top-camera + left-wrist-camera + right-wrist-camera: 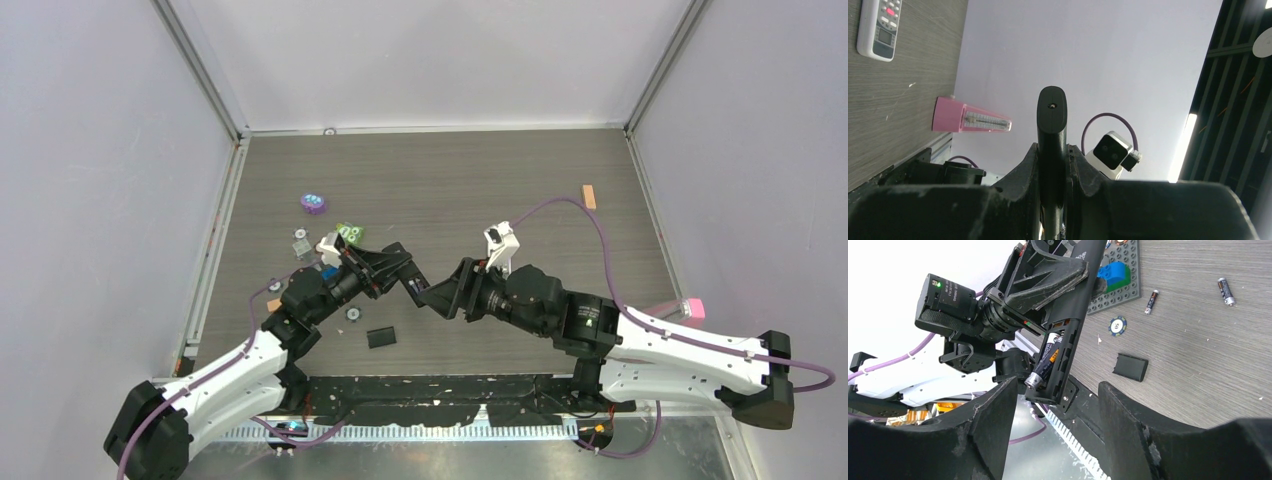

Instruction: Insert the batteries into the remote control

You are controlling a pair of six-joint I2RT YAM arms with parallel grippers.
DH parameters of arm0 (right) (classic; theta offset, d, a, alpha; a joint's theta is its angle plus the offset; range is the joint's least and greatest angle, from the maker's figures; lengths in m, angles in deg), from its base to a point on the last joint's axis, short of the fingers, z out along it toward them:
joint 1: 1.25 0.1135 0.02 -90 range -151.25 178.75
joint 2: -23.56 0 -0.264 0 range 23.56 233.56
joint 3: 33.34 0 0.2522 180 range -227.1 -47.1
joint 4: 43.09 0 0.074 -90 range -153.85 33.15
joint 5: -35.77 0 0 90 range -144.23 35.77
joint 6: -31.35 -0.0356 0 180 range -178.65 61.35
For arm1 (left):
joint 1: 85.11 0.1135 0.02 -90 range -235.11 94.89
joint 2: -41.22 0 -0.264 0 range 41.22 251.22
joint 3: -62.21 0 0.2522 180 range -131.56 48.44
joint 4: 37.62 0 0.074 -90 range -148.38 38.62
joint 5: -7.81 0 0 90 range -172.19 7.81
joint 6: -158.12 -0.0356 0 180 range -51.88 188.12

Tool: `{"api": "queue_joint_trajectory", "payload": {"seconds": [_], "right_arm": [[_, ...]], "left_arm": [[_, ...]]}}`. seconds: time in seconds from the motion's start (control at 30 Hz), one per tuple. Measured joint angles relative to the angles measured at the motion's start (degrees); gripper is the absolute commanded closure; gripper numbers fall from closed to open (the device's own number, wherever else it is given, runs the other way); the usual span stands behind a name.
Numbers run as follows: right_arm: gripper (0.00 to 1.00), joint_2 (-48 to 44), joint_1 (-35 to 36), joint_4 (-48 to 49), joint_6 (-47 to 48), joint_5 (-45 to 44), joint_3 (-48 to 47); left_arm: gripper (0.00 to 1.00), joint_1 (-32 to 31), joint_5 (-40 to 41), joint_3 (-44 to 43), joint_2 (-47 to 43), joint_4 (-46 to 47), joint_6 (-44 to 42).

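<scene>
My left gripper [1053,155] is shut on a black remote control [1051,115], holding it up off the table. In the right wrist view the remote control [1075,300] shows its open back, and two batteries lie in the compartment, one with its silvery end toward me. My right gripper [1055,410] stands open just short of that end of the remote control, with nothing between its fingers. Two loose batteries [1151,301] [1226,291] lie on the table. In the top view the two grippers [385,270] [442,297] meet at mid-table.
The black battery cover [1130,367] lies on the table near a round chip [1117,325]. A grey baseplate [1133,270] carries a blue brick. A white remote [879,22] and a pink object [970,117] lie to the right. A purple disc [314,204] is at back left.
</scene>
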Motion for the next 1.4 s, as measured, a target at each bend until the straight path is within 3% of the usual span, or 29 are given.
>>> {"api": "queue_joint_trajectory", "payload": {"seconds": [0.47, 0.97, 1.4], "right_arm": [[0.37, -0.4, 0.0, 2.0, -3.0, -0.6, 2.5], [0.28, -0.3, -0.3, 5.0, -2.4, 2.3, 2.5], [0.31, -6.4, -0.4, 7.2, -3.5, 0.0, 7.0]], "left_arm": [[1.0, 0.0, -1.2, -0.2, 0.0, 0.0, -0.9], [1.0, 0.0, -2.2, -0.9, 0.0, 0.0, -1.4], [1.0, 0.0, -2.2, -0.9, 0.2, 0.0, -2.0]]}}
